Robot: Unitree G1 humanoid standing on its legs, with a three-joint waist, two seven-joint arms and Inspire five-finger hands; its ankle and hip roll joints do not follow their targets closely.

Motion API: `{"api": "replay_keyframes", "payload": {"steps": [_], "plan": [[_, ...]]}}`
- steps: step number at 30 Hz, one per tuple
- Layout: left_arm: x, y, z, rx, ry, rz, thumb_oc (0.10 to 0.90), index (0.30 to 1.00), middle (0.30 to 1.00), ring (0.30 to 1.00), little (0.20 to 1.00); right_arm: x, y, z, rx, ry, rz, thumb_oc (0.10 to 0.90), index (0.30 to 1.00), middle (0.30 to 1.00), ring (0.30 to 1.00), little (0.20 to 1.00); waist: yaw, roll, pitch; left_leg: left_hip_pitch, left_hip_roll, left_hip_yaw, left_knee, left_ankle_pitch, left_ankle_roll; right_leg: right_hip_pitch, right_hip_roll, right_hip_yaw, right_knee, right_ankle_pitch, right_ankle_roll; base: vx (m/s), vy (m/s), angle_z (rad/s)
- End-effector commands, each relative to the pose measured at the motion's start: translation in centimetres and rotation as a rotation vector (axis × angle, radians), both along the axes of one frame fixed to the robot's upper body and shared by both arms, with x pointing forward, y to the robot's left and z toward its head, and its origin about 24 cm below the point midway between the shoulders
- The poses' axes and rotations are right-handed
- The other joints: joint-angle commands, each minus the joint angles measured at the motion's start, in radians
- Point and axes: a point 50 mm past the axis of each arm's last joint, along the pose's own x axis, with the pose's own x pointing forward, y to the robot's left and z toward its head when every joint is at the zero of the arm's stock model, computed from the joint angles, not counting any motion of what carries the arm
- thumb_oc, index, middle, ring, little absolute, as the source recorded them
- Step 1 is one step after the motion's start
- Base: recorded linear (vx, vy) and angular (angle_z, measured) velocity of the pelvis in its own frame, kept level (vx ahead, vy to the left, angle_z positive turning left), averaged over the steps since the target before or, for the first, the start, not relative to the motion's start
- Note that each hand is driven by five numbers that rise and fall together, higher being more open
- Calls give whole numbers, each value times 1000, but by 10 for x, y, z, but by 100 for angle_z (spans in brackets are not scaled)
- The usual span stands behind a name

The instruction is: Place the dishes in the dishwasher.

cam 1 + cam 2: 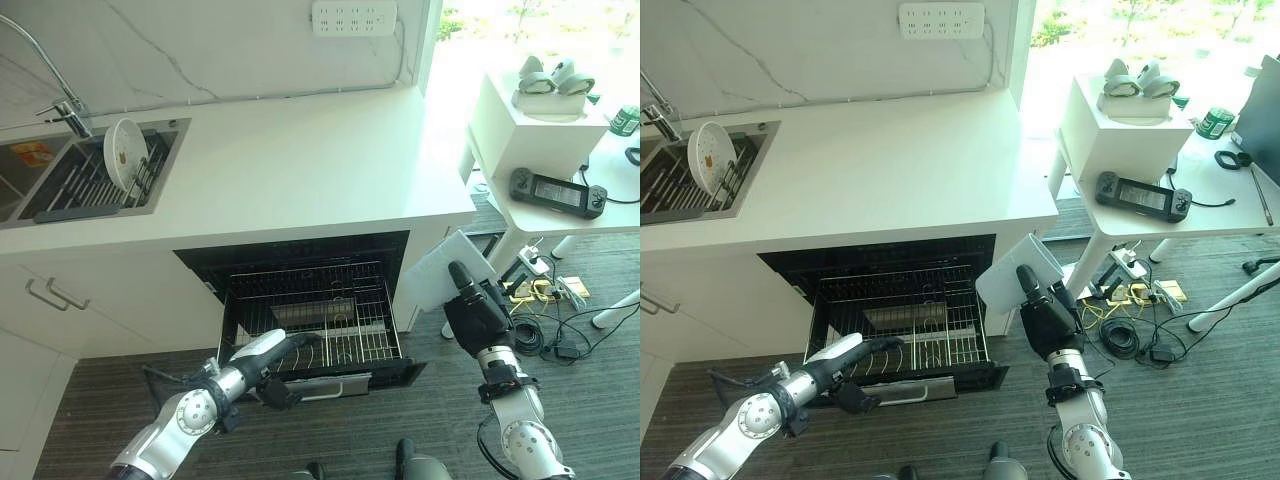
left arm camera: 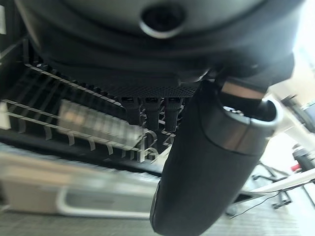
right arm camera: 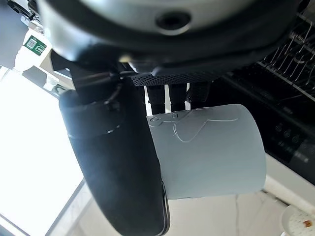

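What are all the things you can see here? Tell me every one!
Cup: one, pale white, held in the right hand beside the open dishwasher.
Round plate: one, white, upright in the sink rack.
Dishwasher rack: one, wire, pulled out below the counter.
Counter: one, white.
Sink: one, steel, with faucet.
Power strip: one, white, on the wall.
Side table: one, white, holding a dark handheld controller.
Left hand: dark, at the rack's front edge.
Right hand: dark, gripping the cup.
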Motion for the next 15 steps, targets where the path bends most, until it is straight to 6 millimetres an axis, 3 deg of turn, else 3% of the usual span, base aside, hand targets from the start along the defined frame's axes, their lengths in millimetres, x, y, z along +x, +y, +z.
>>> {"api": "replay_keyframes", "payload": {"steps": [1, 8, 15], "plan": [[25, 5, 35, 91, -161, -10, 800, 900, 900, 900, 900, 21, 4, 50, -107, -283, 75, 400, 300, 300, 300, 300, -4, -5, -51, -5, 13, 10, 61, -100, 21, 45, -27, -4, 59, -141, 86, 31, 18, 11], [17, 37, 1, 336, -236, 189, 800, 900, 900, 900, 900, 38, 3, 40, -208, -212, 69, 400, 300, 300, 300, 300, 45, -17, -42, -15, 8, -19, 61, -98, 17, 56, -38, -35, 59, -153, 83, 35, -8, 17], [11, 35, -13, 395, -254, 173, 800, 900, 900, 900, 900, 52, 4, 35, -252, -140, 69, 400, 300, 300, 300, 300, 88, -20, -37, -25, 7, -36, 61, -95, 12, 65, -53, -65, 59, -157, 82, 37, -18, 11]]}}
